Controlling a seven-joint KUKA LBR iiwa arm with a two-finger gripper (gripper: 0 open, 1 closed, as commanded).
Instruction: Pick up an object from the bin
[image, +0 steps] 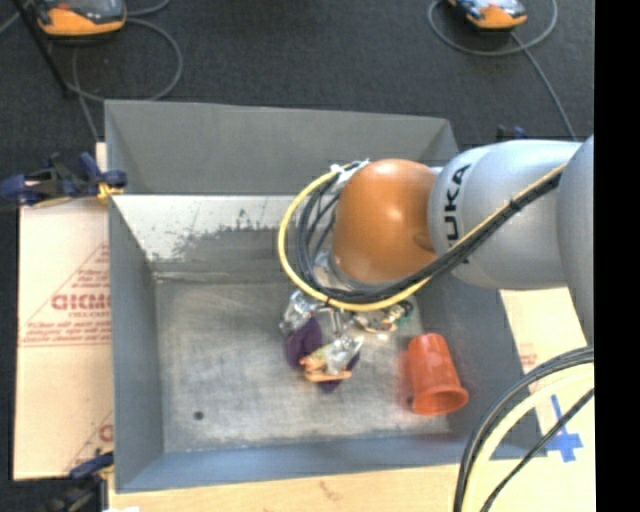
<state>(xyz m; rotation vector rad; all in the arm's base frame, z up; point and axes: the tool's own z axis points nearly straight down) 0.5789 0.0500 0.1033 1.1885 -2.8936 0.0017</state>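
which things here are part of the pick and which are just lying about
In the job: gripper; small purple lump under it, mid-bin; grey metal bin.
Lying about: orange-red plastic cup on its side; small orange-pink piece beside the lump.

Dark floor (300, 55); black cable (181, 62) looping; orange device (85, 14) top left.

The grey arm (520, 230) bears the black letters "UKA".

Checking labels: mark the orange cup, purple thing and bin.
orange cup (432, 374), camera view, side wall.
purple thing (298, 346), camera view, left part.
bin (200, 228), camera view, back wall.
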